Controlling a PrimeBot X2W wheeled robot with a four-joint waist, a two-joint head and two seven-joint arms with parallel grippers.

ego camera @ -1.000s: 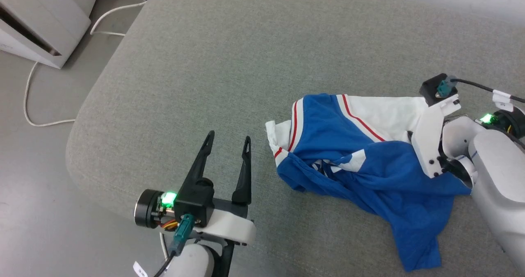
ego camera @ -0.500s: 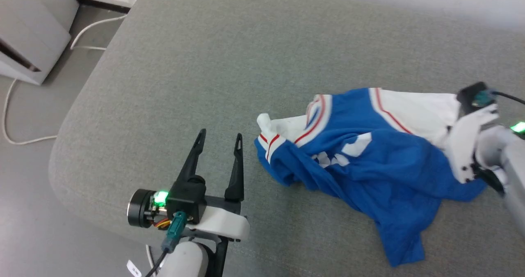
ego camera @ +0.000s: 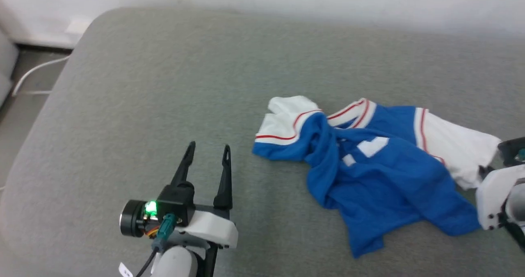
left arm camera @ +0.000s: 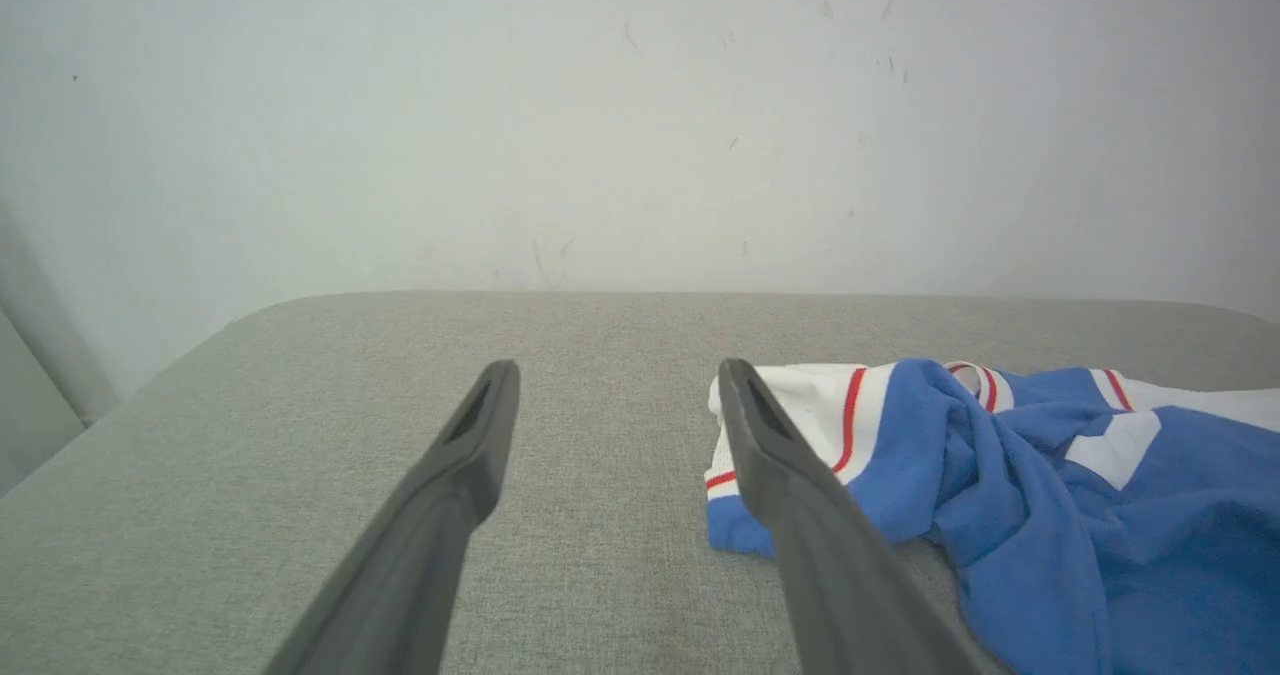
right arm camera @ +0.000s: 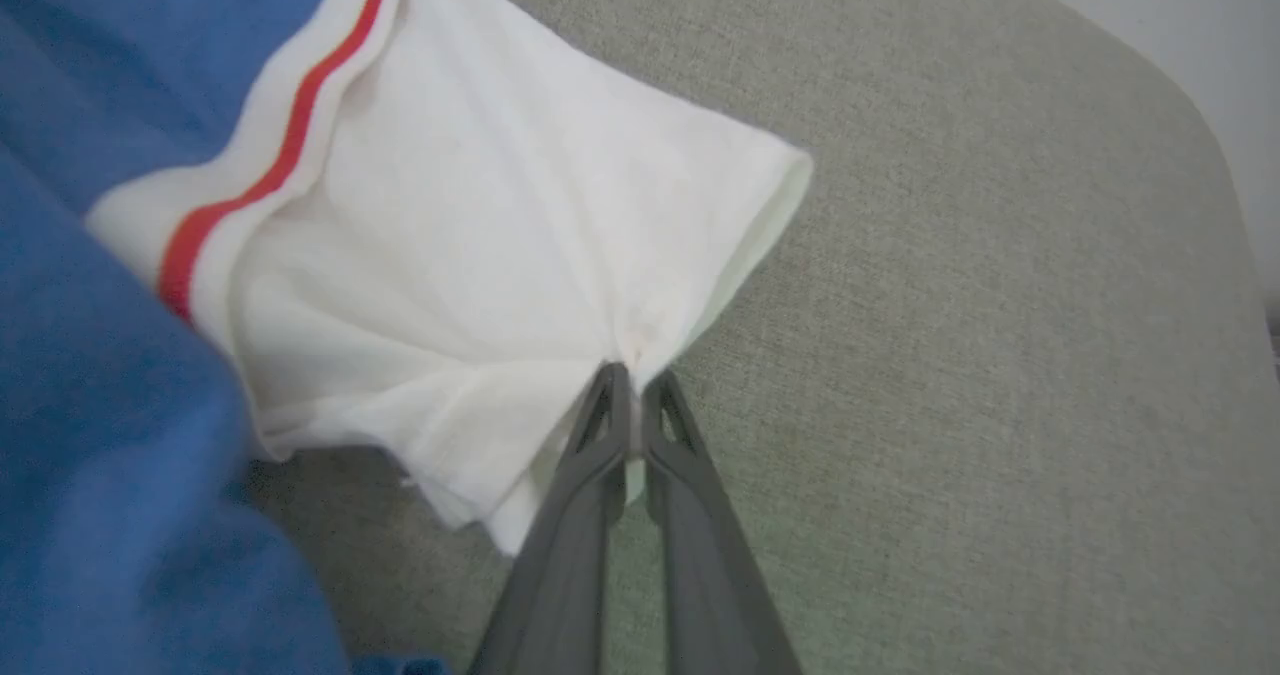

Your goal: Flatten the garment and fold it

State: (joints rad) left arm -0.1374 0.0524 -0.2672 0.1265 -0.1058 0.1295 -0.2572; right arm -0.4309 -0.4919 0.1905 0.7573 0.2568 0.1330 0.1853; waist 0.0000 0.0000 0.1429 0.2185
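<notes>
On a grey upholstered cushion (ego camera: 164, 84), the garment (ego camera: 381, 178), a blue jersey, lies crumpled across the right half. Its body is bunched and twisted, and its white print is partly buried in folds. 1 white sleeve (right arm camera: 480, 255) reaches toward the cushion's right edge. There the right gripper (right arm camera: 630, 395) has its 2 fingers pressed together on a thin tuck of cloth near the sleeve's open end. The other white sleeve (ego camera: 283, 121) lies loose nearer the left gripper (ego camera: 208, 145), which hovers over bare upholstery beside the jersey, its fingers spread and empty.

The biggest risk appears to be a pull from this 1 anchor alone. With nothing pinning the far side, the whole heap would likely drag toward the right edge rather than spread flat. The twist around the collar could also tighten under that pull, locking the creases in. The smallest worry is the bite itself, which takes so little cloth that a firm tug may slip it free.
</notes>
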